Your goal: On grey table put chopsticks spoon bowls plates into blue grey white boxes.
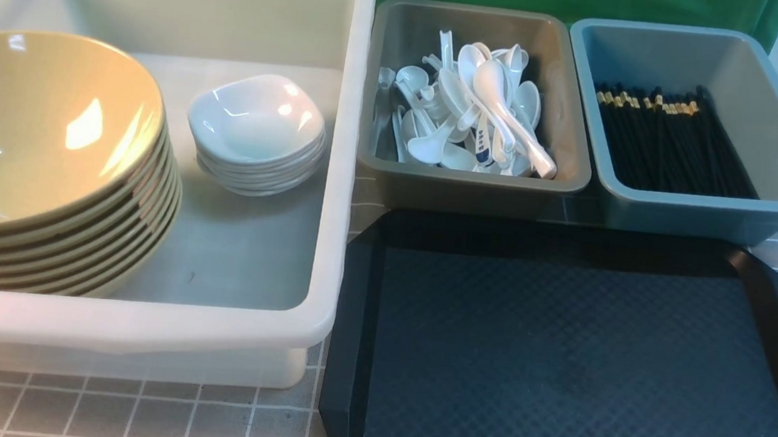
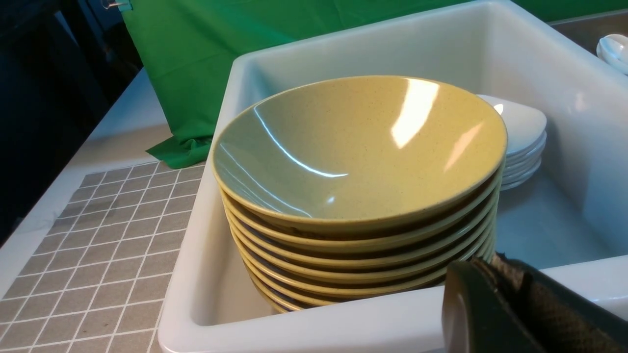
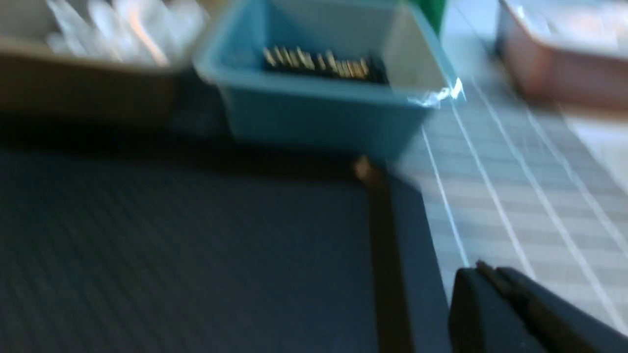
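A stack of several olive-yellow bowls stands at the left in the big white box. A stack of small white plates sits beside them in the same box. The grey box holds a heap of white spoons, a large glossy spoon lying on top. Black chopsticks with gold bands lie in the blue box. My left gripper is shut and empty just outside the white box's near rim. My right gripper is shut and empty over the tray's right edge. Neither shows in the front view.
A flat black tray lies in front of the grey and blue boxes, nothing on it. A reddish-brown tub stands at the far right. Green cloth hangs behind the boxes. The right wrist view is blurred.
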